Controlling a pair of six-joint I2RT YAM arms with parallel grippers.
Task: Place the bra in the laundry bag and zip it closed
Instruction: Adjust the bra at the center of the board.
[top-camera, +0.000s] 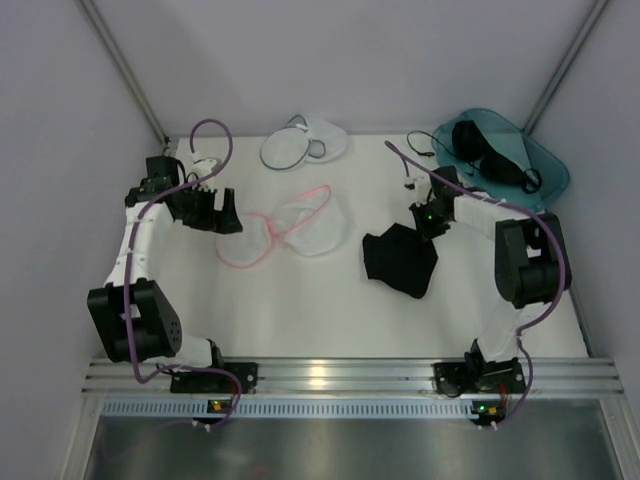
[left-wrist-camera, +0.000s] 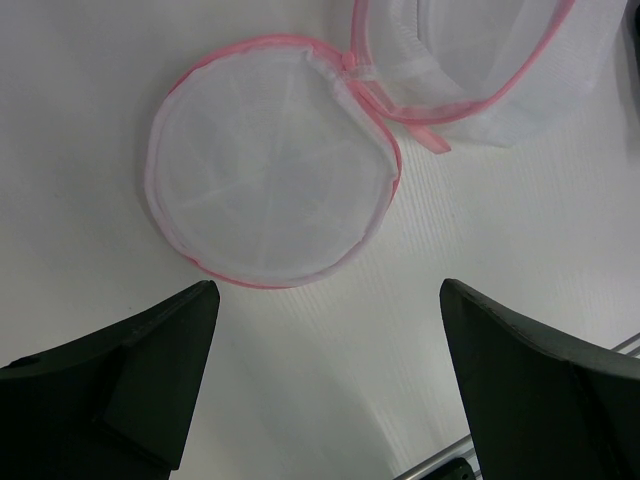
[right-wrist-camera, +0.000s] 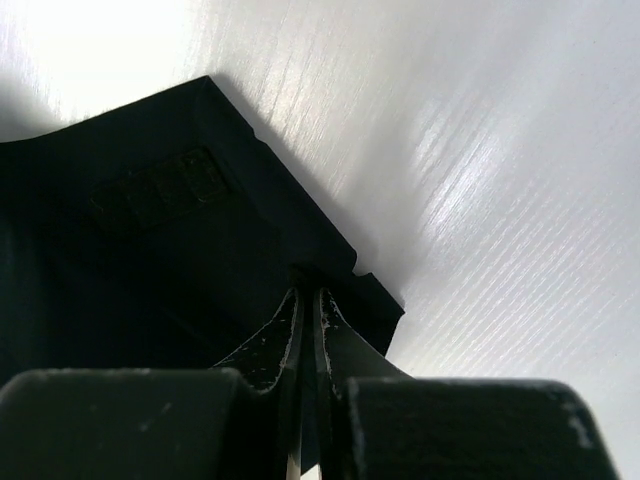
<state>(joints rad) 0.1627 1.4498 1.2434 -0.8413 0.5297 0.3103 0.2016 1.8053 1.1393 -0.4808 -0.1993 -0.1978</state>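
The bra (top-camera: 398, 262) lies crumpled and flat on the white table, right of the middle, as black fabric (right-wrist-camera: 150, 260) with a stitched hem. My right gripper (top-camera: 428, 220) is at its far right corner. In the right wrist view this gripper (right-wrist-camera: 307, 290) is shut, its tips pinching the hem. The laundry bag (top-camera: 300, 145), white mesh with a thin grey rim, lies at the back of the table, away from both arms. My left gripper (top-camera: 222, 212) hangs open and empty at the left, its fingers (left-wrist-camera: 150, 360) spread wide above bare table.
A pink-rimmed mesh bag (top-camera: 295, 228) lies unzipped mid-table, one round half (left-wrist-camera: 270, 180) just beyond my left gripper. A teal bin (top-camera: 550, 170) at the back right holds another black strappy garment (top-camera: 490, 150). Walls close in the left, right and back.
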